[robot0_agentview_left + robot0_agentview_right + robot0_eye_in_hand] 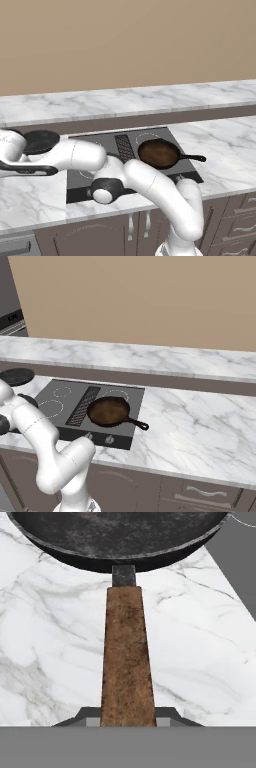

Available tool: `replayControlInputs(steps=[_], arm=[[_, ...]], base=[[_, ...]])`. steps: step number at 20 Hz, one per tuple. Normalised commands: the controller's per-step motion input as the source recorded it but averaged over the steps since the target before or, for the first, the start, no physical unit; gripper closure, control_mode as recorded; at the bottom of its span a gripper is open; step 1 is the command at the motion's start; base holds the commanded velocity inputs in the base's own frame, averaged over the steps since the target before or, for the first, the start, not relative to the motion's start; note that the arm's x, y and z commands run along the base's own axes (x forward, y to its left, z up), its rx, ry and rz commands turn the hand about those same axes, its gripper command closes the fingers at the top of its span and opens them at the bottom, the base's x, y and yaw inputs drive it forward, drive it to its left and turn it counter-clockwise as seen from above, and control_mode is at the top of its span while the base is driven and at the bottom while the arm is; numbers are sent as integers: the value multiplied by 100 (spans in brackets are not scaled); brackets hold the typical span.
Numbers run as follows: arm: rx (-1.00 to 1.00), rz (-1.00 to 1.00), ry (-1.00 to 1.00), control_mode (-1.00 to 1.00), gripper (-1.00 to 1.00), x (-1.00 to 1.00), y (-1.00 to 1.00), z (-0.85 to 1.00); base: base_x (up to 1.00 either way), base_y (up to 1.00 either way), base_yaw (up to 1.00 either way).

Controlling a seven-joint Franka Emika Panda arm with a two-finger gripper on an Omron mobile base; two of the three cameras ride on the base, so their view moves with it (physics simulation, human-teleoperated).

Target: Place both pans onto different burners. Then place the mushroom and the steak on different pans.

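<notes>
A black pan (pixel 120 534) with a long brown wooden handle (pixel 126 657) is over the marble counter just left of the cooktop (pixel 82 181). My gripper (pixel 127 717) is shut on the near end of that handle, one finger on each side. The same black pan (pixel 40 141) (pixel 16 376) shows at the far left of both base views. The reddish-brown pan (pixel 159 153) (pixel 107 410) rests on the cooktop's right front burner, its dark handle pointing right. A bare burner (pixel 51 407) lies on the left side. The mushroom and the steak are out of view.
Marble counter (pixel 200 421) stretches right of the cooktop. A raised marble ledge (pixel 130 102) runs along the back under a tan wall. Two knobs (pixel 109 439) sit at the cooktop's front edge. My white arm (pixel 150 185) crosses low over the cooktop's front left.
</notes>
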Motion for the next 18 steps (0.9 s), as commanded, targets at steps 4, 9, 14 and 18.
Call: replayControlInputs(steps=[4,9,14,18], arm=[[0,-5,-2,-100,100,-30,-49,0],[0,-4,-4,-100,100,-32,-50,0],[1,0,-5,-100,100,-42,-65,0],[6,0,-5,-100,100,-21,-57,0]], base=[[0,0,0],[0,0,0],[0,0,0],[0,0,0]])
